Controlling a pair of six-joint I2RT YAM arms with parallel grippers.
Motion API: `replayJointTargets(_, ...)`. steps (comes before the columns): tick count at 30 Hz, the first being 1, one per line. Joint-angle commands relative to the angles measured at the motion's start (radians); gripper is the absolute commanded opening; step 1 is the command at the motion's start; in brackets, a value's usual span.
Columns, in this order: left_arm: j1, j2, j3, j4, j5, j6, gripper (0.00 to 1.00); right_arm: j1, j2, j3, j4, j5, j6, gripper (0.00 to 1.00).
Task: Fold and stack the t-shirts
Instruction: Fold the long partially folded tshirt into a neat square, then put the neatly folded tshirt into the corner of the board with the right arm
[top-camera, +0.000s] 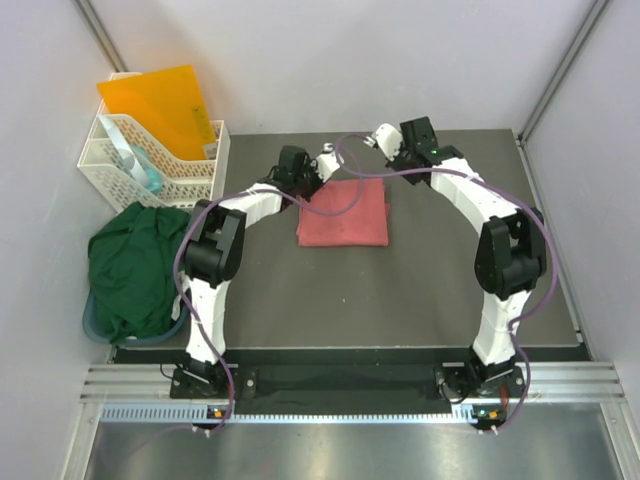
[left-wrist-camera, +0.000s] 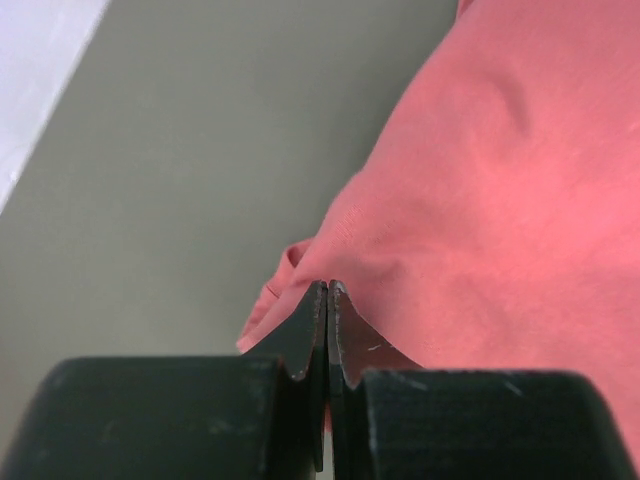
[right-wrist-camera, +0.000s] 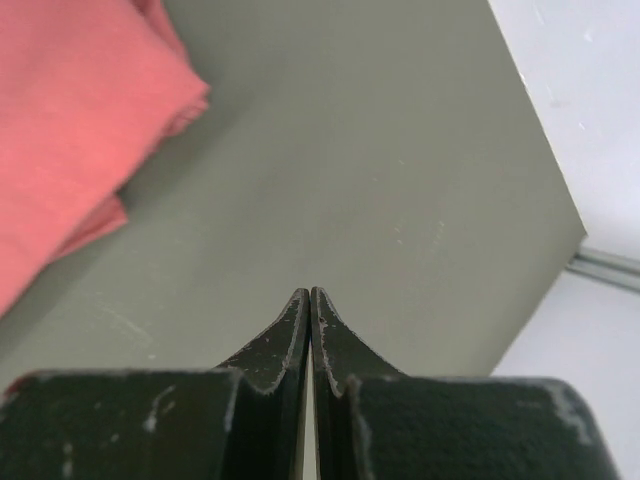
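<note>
The salmon-pink t-shirt (top-camera: 343, 213) lies folded into a flat rectangle at the back middle of the grey table. My left gripper (top-camera: 328, 165) is shut at its far left corner. In the left wrist view the shut tips (left-wrist-camera: 328, 287) rest at the edge of the pink cloth (left-wrist-camera: 500, 180), and no cloth shows pinched between them. My right gripper (top-camera: 372, 140) is shut and empty just beyond the shirt's far right corner. In the right wrist view (right-wrist-camera: 310, 293) it is over bare table, with the pink shirt (right-wrist-camera: 70, 120) to its left. The dark green t-shirt (top-camera: 135, 265) lies crumpled at the table's left edge.
A white plastic basket (top-camera: 150, 160) holding an orange folder (top-camera: 165, 105) stands at the back left, just behind the green shirt. White walls close in the table (top-camera: 400, 290) on three sides. A purple cable loops over the pink shirt's far edge.
</note>
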Motion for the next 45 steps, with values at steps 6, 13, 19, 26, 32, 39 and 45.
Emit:
replayJointTargets(6, -0.001, 0.096, 0.002, 0.106, -0.158, 0.017, 0.0, 0.012, -0.005, 0.059, -0.059, -0.176, 0.016, 0.0)
replayJointTargets(13, 0.018, 0.07, -0.044, 0.296, -0.401, -0.073, 0.28, 0.012, -0.042, -0.007, -0.068, -0.239, 0.004, 0.0)
replayJointTargets(19, 0.07, -0.02, 0.003, 0.267, -0.58, -0.153, 0.58, 0.018, -0.094, -0.053, -0.098, -0.276, -0.036, 0.3)
replayJointTargets(26, 0.232, -0.1, 0.113, -0.001, -0.632, -0.28, 0.56, 0.145, -0.229, -0.221, -0.134, -0.269, -0.257, 0.76)
replayJointTargets(32, 0.296, -0.193, 0.069, -0.101, -0.636, -0.26, 0.56, 0.305, -0.252, -0.367, -0.051, -0.25, -0.355, 0.8)
replayJointTargets(39, 0.299, -0.246, 0.063, -0.158, -0.614, -0.288, 0.56, 0.386, -0.091, -0.288, 0.052, -0.247, -0.355, 0.81)
replayJointTargets(45, 0.299, -0.249, 0.092, -0.162, -0.614, -0.28, 0.55, 0.4, 0.041, -0.237, 0.113, -0.229, -0.362, 0.81)
